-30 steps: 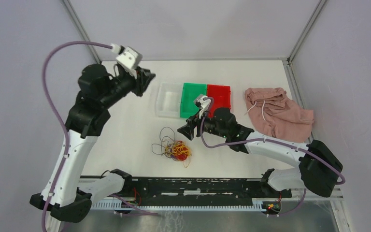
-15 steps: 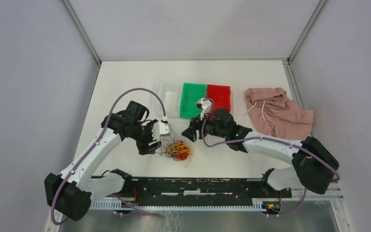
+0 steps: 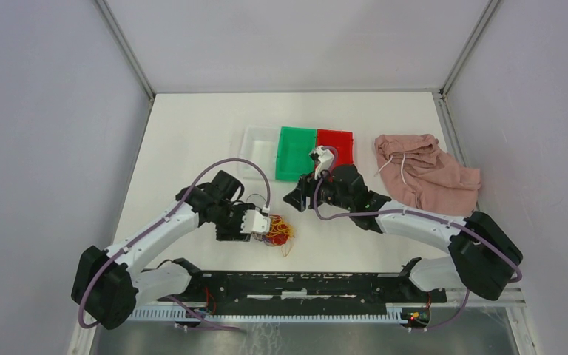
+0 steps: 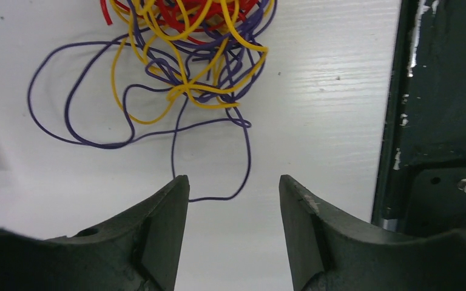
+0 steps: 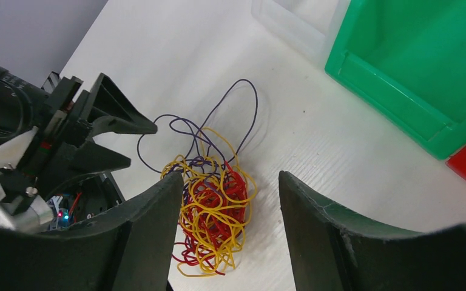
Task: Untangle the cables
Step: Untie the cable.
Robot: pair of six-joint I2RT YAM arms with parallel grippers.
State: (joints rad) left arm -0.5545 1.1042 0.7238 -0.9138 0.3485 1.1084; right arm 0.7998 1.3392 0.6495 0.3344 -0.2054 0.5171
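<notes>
Flanking one cable clump: left fingers, right fingers, spread; three bins.

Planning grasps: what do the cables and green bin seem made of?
Cables: thin wire in smooth, probably plastic insulation; they hold loose, springy loops. Green bin: likely rigid moulded plastic, slightly glossy, with a crisp rim and a soft sheen.

The cables form one tangled clump of yellow, red and purple wires. It lies flat near the middle of the near edge of the desk, with thin purple loops straying loose.
</notes>
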